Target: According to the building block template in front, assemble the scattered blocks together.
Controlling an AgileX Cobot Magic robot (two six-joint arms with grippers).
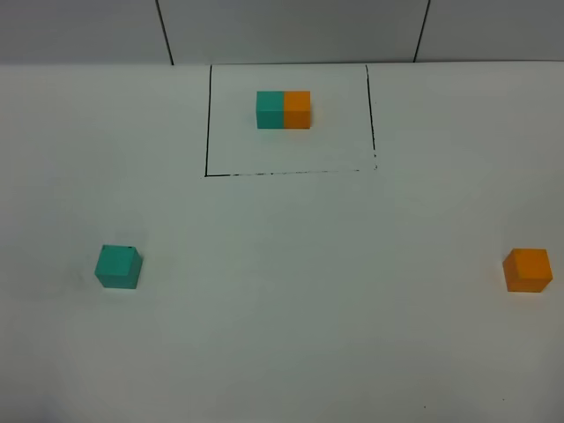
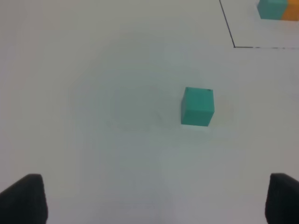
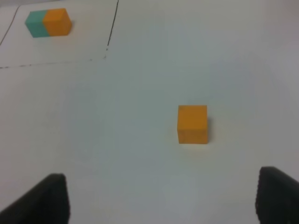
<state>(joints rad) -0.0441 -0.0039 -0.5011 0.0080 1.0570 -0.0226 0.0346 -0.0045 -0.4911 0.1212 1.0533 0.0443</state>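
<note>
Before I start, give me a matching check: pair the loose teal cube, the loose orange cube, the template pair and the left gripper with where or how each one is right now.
Things:
1. loose teal cube
2. loose orange cube
3. template pair
4. left gripper

Places or states:
a. inside the black outline, far middle of the exterior view
b. open, holding nothing
c. near left of the exterior view
d. near right edge of the exterior view

Pairs: 1-c, 2-d, 3-a, 4-b

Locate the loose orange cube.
In the exterior high view, the loose orange cube sits near the right edge, nearer the camera than the outlined template pair.
</note>
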